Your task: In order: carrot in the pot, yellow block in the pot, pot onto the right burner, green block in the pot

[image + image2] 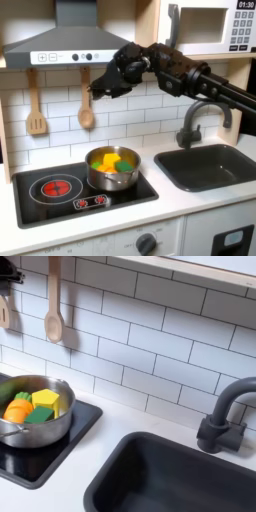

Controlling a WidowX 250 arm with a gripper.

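- Your pot [112, 170] [30, 416] — on the stove's right burner in the first exterior view.
- Inside it: carrot [15, 411], yellow block [46, 399], green block [40, 415].
- Your gripper [103, 85] — raised above the pot; whether the fingers are wide or narrow, you cannot tell.

My first exterior view faces the toy kitchen head-on from farther back. My second exterior view sits closer, looking down at an angle. Both share the round shiny steel pot [112, 170] [30, 416] and the dark sink [212, 165] [170, 476] beside it.
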